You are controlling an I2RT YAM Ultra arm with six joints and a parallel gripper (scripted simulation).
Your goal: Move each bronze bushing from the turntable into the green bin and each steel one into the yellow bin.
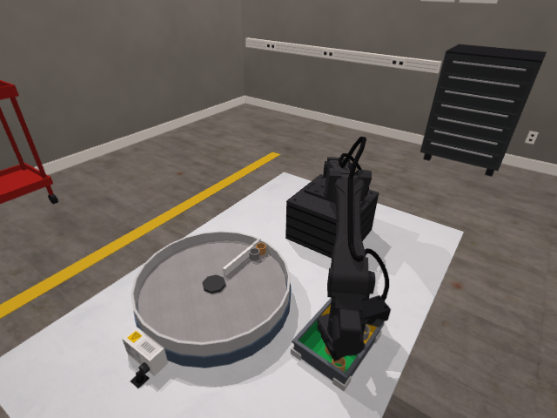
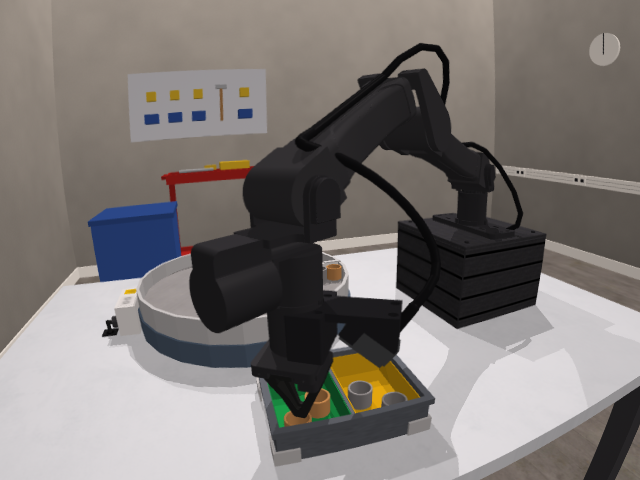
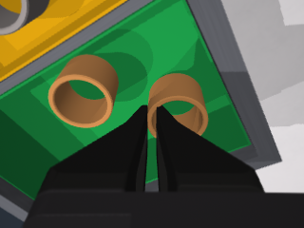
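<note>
My gripper [image 3: 152, 114] [image 2: 305, 408] is low over the green bin and shut on the wall of a bronze bushing [image 3: 178, 106], which also shows in the exterior view [image 2: 297, 418]. A second bronze bushing [image 3: 83, 90] stands in the green bin beside it. Two steel bushings [image 2: 360, 393] [image 2: 393, 398] stand in the yellow bin [image 2: 374, 382]. On the turntable [image 1: 211, 292] a bronze bushing [image 1: 260, 247] and a steel bushing [image 1: 254, 254] sit by the rim, against a white guide bar [image 1: 240, 260].
The arm's black base block [image 1: 330, 216] stands behind the bins. A small white control box [image 1: 144, 352] sits at the turntable's front left. A red cart [image 1: 17, 148] and a black drawer cabinet [image 1: 483, 108] stand on the floor, far off.
</note>
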